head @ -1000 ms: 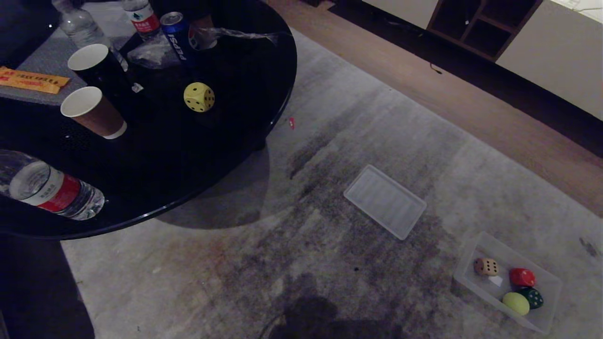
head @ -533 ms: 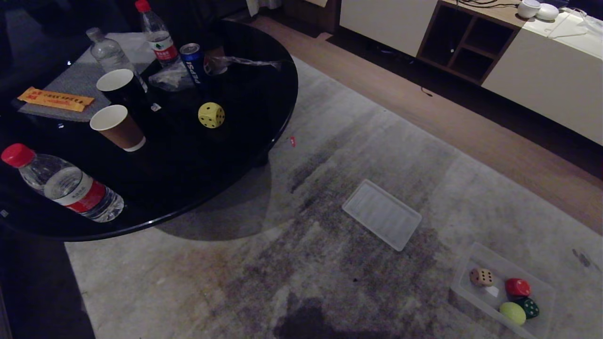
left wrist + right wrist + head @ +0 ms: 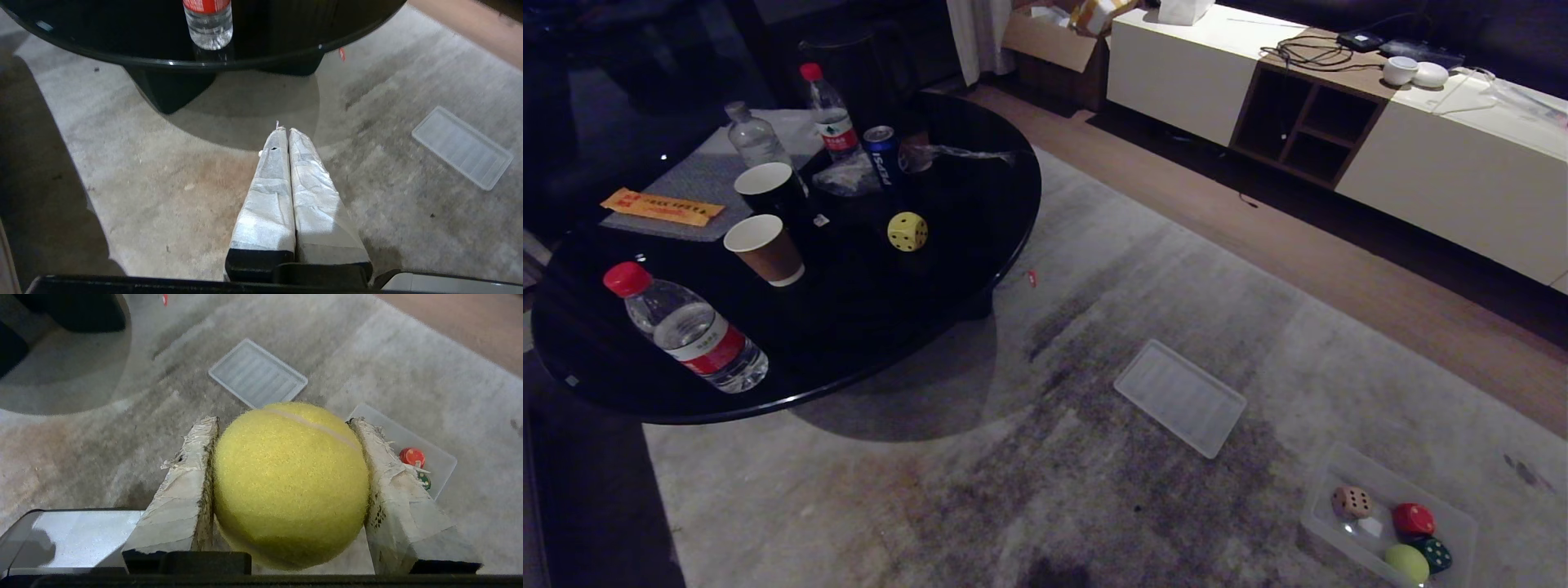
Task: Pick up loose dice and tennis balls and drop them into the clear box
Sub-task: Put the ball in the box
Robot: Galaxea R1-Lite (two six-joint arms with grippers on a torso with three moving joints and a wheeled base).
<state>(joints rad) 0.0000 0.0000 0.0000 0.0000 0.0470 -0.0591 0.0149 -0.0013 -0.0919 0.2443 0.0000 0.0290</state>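
Observation:
My right gripper (image 3: 282,421) is shut on a fuzzy yellow-green tennis ball (image 3: 290,482), held above the grey carpet. Beyond it on the floor lies the clear box (image 3: 394,430). In the head view the clear box (image 3: 1462,514) sits at the lower right and holds a cream die (image 3: 1351,501), a red die (image 3: 1413,518), a dark green die (image 3: 1437,555) and another tennis ball (image 3: 1406,563). A yellow die (image 3: 907,231) rests on the black round table (image 3: 866,327). My left gripper (image 3: 284,130) is shut and empty over the carpet. Neither arm shows in the head view.
A flat ribbed clear lid (image 3: 1180,398) lies on the carpet between table and box. The table carries water bottles (image 3: 690,335), two paper cups (image 3: 765,249) and a Pepsi can (image 3: 880,155). A low white cabinet (image 3: 1445,171) lines the far wall.
The head view has swung upward, so the whole scene has slid down and more of the cabinet has come into sight. The dice, balls, box and lid keep their places.

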